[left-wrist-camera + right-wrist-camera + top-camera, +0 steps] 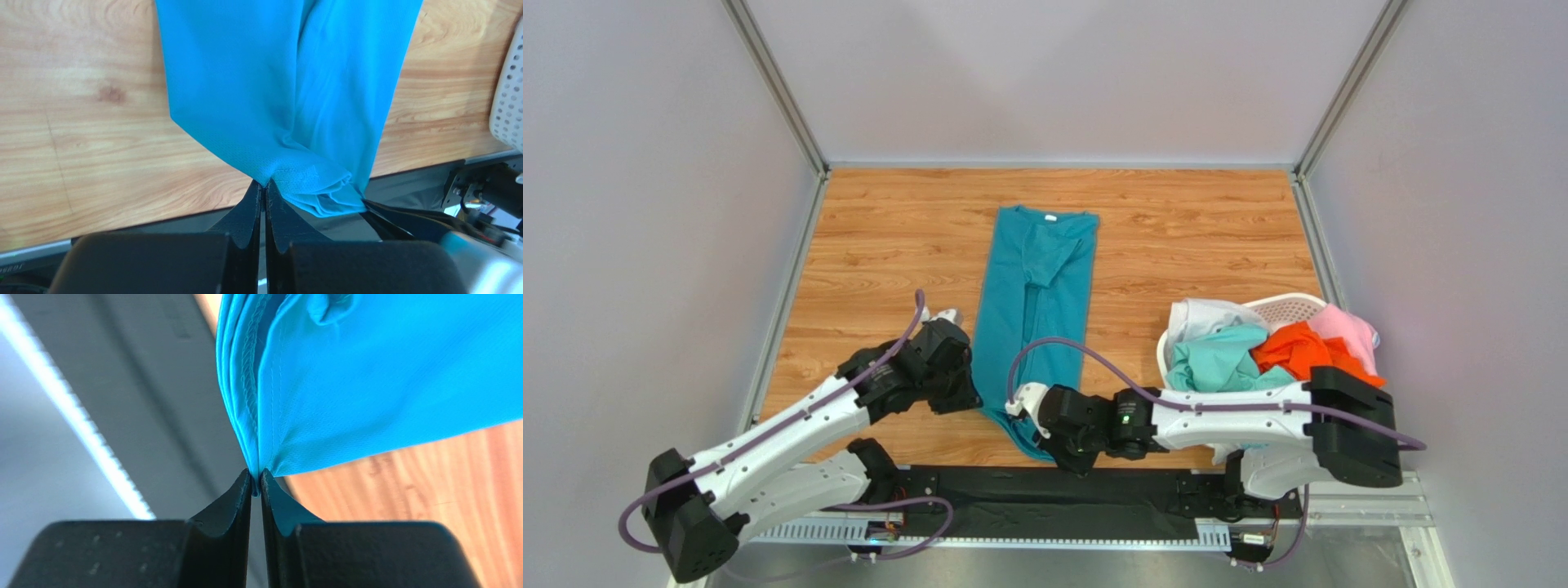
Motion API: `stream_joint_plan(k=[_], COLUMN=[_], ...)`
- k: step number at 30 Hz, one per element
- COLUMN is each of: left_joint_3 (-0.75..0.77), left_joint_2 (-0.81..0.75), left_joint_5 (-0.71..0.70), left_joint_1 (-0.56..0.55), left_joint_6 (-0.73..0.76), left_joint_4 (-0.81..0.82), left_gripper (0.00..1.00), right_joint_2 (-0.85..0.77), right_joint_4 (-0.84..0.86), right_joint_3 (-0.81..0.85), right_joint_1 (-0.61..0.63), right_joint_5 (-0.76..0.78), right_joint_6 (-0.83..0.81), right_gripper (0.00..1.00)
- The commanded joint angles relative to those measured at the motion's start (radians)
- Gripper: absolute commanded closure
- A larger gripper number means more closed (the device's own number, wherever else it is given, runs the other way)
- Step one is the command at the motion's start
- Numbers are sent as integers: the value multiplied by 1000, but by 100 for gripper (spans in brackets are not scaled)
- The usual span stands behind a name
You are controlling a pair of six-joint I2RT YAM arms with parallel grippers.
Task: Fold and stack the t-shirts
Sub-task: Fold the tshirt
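The teal-blue t-shirt [1038, 288] lies folded lengthwise into a narrow strip in the middle of the wooden table, collar at the far end. My left gripper [967, 380] is shut on its near left hem corner; the left wrist view shows the cloth [288, 92] pinched at my gripper [265, 184]. My right gripper [1028, 423] is shut on the near right hem corner, with the layered hem [368, 386] gripped at my gripper [256, 474]. Mint green [1216, 361], orange [1298, 349], pink [1347, 328] and white [1204, 316] shirts lie in the basket.
The white perforated laundry basket [1286, 301] stands at the right of the table, next to the right arm; its wall shows in the left wrist view [508, 98]. A black strip and metal rail [1075, 508] run along the near edge. Grey walls enclose the table.
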Motion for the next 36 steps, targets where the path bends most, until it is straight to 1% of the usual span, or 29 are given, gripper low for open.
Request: stream_joint_plan(k=[1,3,6,10,11,18,22,24,26,28,30,36], left_joint_3=[-28,-42,-42,-5,15,133,179,207,240,257,265,319], left_joint_2=[-92,-136,-221,-219,-213,-103,-37,1,26,54,77,176], left_joint_5=[22,13,-3,-23,-32,-141,-199,-198,-188,-201,-190,-115], left_joint_1=[4,4,4,4,4,5,25,42,64,76,91,179], left_joint_6=[-36,-45,-48,-30,-28,3,10,35,56,81,93,150], left_joint_4=[-77,-110,-111,-124,-128,-131,-107,-87,-64,-20,5,51], left_gripper=[100,100,100,100,100,100,100,100,100,100,100,100], right_joint_2=[-99,-119,-151,-188,-206,-243,-224,-216,-205,-191,-182,-136], right_joint_4=[9,-14,-83,-126,-130,-181,-186,-186,-183,-176,-167,-117], right_joint_3=[-16,-13,24,81,90,131,162,183,193,205,217,266], right_joint_1=[15,15,11,-34,-63,-195,-247,-276,-319,-339,-353,-396], right_joint_5=[-106,-94,-76,-83,-85,26,168,205,205,271,305,316], right_joint_6=[50,53,32,31,30,22,1,-2,-10,-18,-33,-90], right_gripper=[88,88,88,89,89,90,90,91,91,91,91,91])
